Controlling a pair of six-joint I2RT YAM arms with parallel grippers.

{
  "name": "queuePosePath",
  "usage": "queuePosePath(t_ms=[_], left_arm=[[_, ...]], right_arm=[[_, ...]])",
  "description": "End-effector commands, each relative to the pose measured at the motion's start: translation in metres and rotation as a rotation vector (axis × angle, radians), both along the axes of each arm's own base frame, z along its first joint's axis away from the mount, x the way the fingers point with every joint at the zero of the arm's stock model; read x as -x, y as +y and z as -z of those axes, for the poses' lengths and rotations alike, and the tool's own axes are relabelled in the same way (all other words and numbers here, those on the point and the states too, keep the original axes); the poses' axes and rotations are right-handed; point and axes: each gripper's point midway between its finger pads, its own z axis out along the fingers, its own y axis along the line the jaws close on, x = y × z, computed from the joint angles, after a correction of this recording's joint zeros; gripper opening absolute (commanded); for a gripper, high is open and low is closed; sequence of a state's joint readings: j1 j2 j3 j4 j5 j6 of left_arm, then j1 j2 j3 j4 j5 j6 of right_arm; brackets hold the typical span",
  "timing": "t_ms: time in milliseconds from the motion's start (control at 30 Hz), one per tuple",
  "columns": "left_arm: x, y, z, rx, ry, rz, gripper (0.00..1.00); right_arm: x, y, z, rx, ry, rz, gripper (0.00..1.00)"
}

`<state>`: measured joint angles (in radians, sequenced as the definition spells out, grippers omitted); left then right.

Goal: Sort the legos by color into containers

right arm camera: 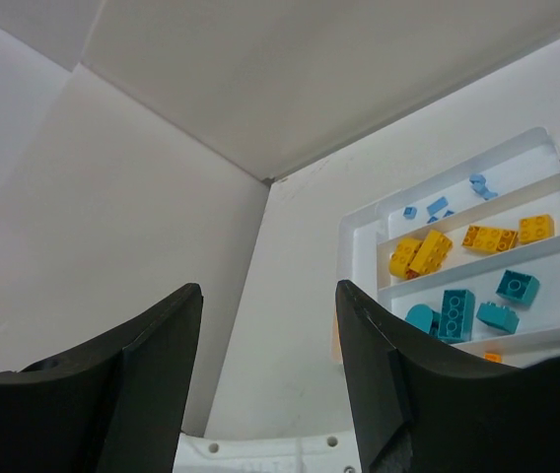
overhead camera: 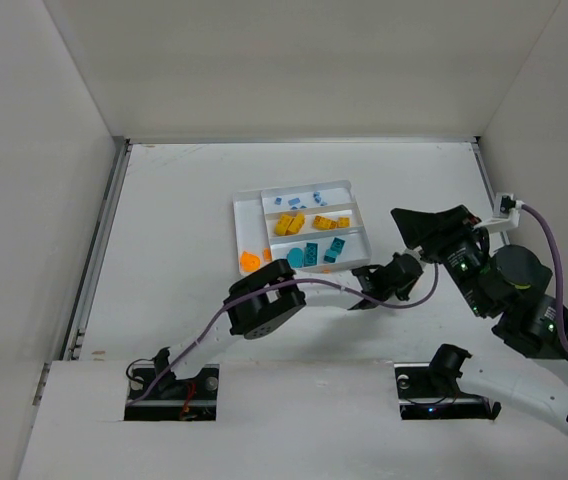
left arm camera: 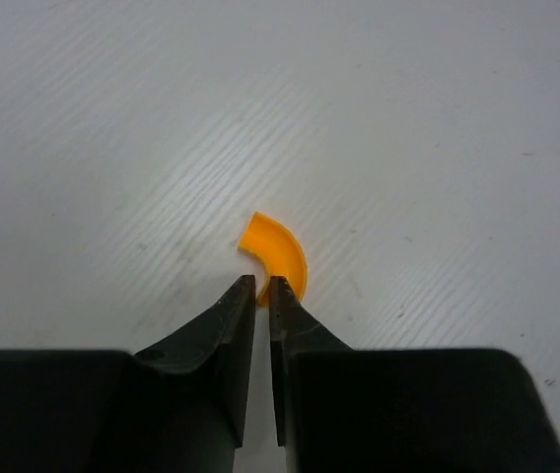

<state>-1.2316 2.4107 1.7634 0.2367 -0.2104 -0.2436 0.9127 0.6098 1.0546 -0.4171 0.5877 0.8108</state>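
Observation:
My left gripper points down at the table, its jaws closed to a thin gap on the near end of an orange curved lego that lies flat. From above, this gripper is just off the near right corner of the white tray. The tray holds light blue legos in the far section, yellow legos in the middle and teal legos in the near one. My right gripper is open and empty, just near the tray's right end; the tray shows past its fingers.
White walls close in the table on the left, back and right. The left arm's purple cable runs across the table in front of the tray, under the right gripper. The right arm's body stands to the right of the tray.

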Motion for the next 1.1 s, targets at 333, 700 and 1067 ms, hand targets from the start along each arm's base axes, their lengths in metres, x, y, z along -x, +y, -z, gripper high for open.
queuePosePath(t_ms=[333,700,1067], left_arm=[[0.017,0.134,-0.029,-0.027,-0.038,-0.196,0.0],[0.025,0.067,-0.059,0.068,-0.072,-0.098,0.41],[-0.006,0.022,-0.026,0.029,-0.063,-0.083,0.53]], right_arm=[[-0.011,0.006,0.045,0.086,-0.034,0.014,0.62],[-0.017,-0.03,0.093,0.136,0.001,0.114,0.62],[-0.012,-0.041,0.089,0.157,-0.01,0.123,0.62]])
